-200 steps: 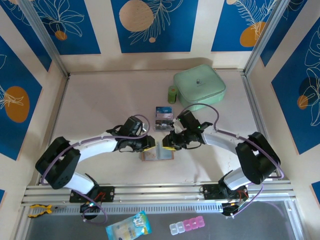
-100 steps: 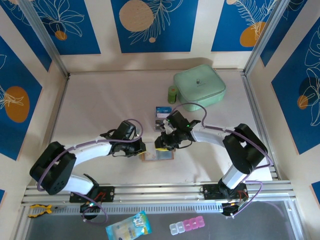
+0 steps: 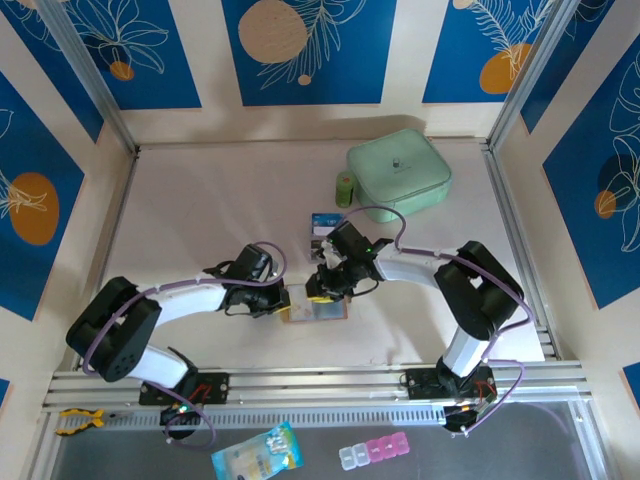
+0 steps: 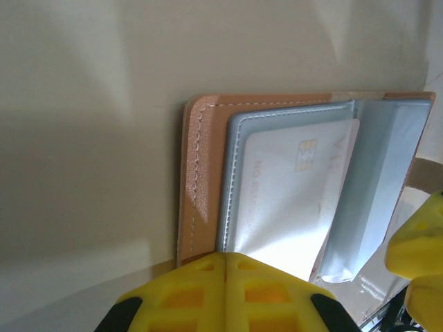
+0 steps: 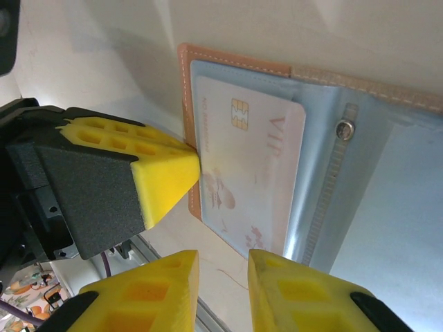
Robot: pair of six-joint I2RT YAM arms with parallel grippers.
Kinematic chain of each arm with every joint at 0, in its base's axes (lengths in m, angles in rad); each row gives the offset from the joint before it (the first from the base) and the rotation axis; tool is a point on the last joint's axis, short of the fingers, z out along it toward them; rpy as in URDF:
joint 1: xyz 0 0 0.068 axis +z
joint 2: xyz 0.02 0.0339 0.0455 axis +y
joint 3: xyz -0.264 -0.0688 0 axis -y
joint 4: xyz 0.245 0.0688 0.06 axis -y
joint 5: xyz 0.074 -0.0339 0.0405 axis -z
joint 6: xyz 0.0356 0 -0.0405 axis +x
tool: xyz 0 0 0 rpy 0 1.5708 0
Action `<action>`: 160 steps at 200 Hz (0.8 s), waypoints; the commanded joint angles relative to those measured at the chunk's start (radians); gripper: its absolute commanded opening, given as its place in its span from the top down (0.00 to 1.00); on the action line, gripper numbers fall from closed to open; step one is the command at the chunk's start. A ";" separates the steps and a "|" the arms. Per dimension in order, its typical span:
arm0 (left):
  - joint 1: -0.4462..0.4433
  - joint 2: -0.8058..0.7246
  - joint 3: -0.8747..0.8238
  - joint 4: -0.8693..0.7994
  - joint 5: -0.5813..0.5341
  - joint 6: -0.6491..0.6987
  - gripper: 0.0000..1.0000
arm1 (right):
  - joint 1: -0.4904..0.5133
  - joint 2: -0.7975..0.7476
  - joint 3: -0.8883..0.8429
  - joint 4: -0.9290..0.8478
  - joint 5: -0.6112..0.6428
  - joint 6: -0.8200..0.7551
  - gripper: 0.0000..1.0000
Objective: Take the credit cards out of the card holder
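Top external: the left gripper (image 3: 284,298) has clenched shut at the left edge of the card holder (image 3: 318,311), and the right gripper (image 3: 320,289) has moved in over it. Left wrist: a credit card (image 4: 294,183) remains pocketed. Right wrist: jaws slightly parted, empty, poised above that card, so the extraction looks imminent.

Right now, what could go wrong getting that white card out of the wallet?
The left gripper is shut and sits at just the edge of the card holder, so the holder might slide or lift. The card lies flat in its pocket, so the right gripper, jaws barely apart, could slip off or pinch the pocket too.
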 commanded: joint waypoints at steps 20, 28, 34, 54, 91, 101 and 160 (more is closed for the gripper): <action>0.015 0.016 -0.017 0.001 0.007 0.017 0.97 | 0.014 0.021 0.027 -0.021 -0.007 -0.002 0.74; 0.016 0.016 -0.017 -0.003 0.005 0.017 0.97 | 0.013 0.025 0.029 -0.023 -0.004 -0.003 0.74; 0.014 0.016 -0.016 -0.005 0.005 0.020 0.97 | 0.016 0.027 0.029 -0.026 -0.002 -0.006 0.74; 0.016 0.015 -0.014 -0.013 0.004 0.022 0.97 | 0.017 0.036 0.032 -0.030 0.006 -0.009 0.74; 0.019 0.013 -0.016 -0.016 0.004 0.022 0.97 | 0.024 0.054 0.039 -0.039 0.022 -0.017 0.74; 0.017 0.013 -0.015 -0.016 0.005 0.021 0.97 | 0.027 0.058 0.041 -0.039 0.025 -0.019 0.74; 0.020 0.009 -0.016 -0.017 0.007 0.021 0.97 | 0.033 0.090 0.059 -0.046 0.046 -0.030 0.73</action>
